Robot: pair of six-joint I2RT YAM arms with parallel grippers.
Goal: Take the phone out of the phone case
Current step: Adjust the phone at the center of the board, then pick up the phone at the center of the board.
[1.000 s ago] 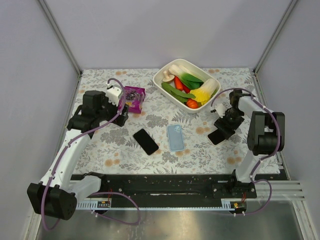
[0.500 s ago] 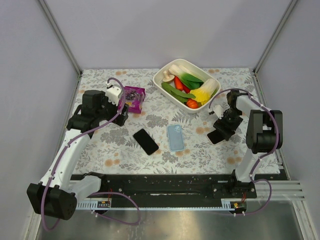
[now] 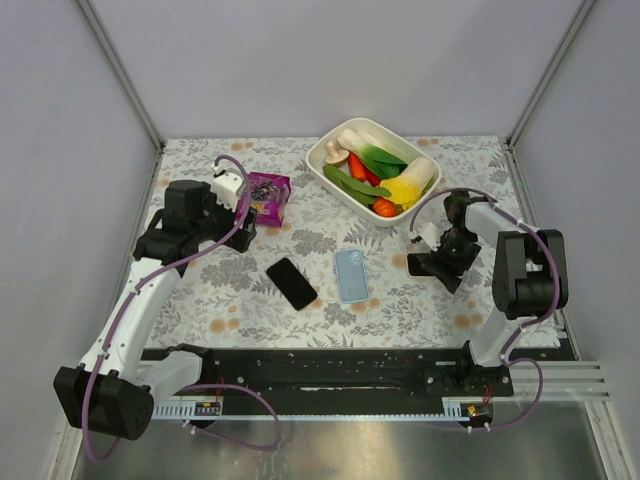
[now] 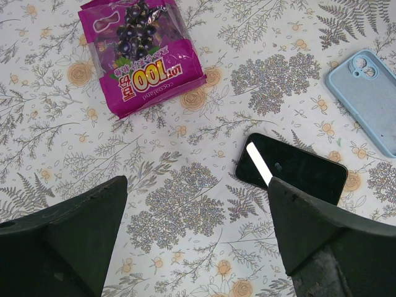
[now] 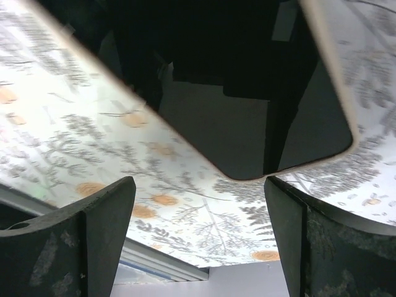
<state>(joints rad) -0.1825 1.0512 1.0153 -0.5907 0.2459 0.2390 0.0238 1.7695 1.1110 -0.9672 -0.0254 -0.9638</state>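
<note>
A light blue phone case lies open side up at the table's middle; it also shows in the left wrist view. A black phone lies bare to its left, also in the left wrist view. A second dark phone with a pale rim lies at the right. My right gripper is open and low over it, and in the right wrist view the phone's corner sits just ahead of the spread fingers, not between them. My left gripper is open and empty above the cloth.
A purple snack bag lies by my left gripper, also in the left wrist view. A white dish of toy vegetables stands at the back. The enclosure's right wall and table edge are close behind my right gripper.
My right gripper has swung down and to the left, coming low over the dark phone at the right. The left arm, the blue case and the black phone have not moved.
</note>
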